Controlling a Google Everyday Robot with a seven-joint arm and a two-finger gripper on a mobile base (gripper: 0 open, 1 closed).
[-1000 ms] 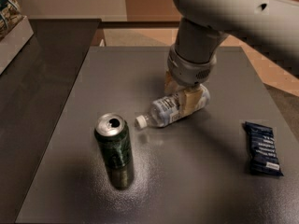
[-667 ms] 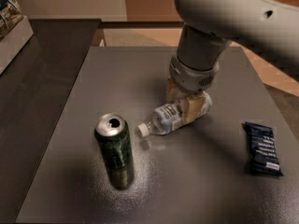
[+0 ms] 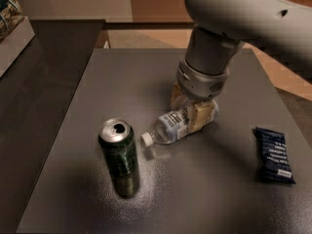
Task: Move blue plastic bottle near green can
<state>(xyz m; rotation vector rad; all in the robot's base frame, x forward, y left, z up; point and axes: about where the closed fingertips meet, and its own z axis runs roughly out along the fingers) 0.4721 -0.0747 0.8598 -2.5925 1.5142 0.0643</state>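
Beside the green can (image 3: 119, 150) — gripper (image 3: 193, 113) fingers release the blue plastic bottle (image 3: 169, 126), drawn closer.

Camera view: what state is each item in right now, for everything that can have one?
blue plastic bottle: lying on its side, capped, cap end pointing at the can, not touching it.
green can: upright, top opened.
gripper: low over the table, opening at the bottle's base end.
dark blue packet: lying flat, apart from the others.
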